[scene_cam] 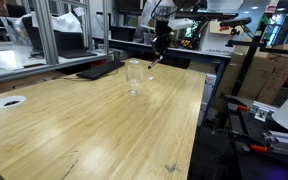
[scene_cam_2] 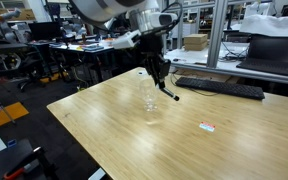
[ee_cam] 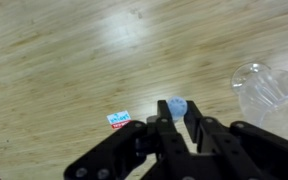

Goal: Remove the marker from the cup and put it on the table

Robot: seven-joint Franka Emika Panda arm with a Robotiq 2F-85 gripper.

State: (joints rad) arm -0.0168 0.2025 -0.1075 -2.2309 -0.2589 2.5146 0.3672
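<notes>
Wrist view: marker [ee_cam: 175,105] mostly hidden in end effector [ee_cam: 177,118]

Only a blue tip shows between the fingers [ee_cam: 196,126] closed on it. The clear cup [ee_cam: 269,90], cut off at the right edge, stands on the bench [ee_cam: 54,60], apart from the marker. A small sticker [ee_cam: 119,119] is too blurred to read.

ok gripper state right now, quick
Gripper: closed, holding the marker, which is out of the cup.
</notes>
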